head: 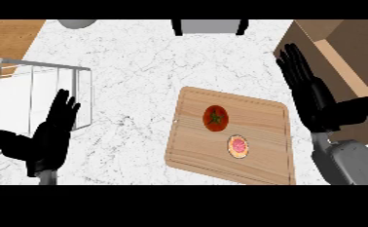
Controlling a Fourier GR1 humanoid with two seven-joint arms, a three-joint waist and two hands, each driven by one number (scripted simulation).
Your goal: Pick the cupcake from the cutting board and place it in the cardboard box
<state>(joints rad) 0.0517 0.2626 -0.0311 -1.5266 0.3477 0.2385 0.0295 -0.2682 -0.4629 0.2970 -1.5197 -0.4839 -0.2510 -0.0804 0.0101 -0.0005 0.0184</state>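
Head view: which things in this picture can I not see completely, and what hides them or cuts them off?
- Cardboard box: the view's right edge cuts it off, and the right robot hand covers part of it; only part of its inside is visible.
- Grey round object, top left: cut by the view's upper edge; what it is cannot be told.
- Wire rack, left: cut by the left edge.
- Cupcake on the cutting board: seen only from above, so its side is hidden.

No readable text, label, brand, number or sign appears on anything here.
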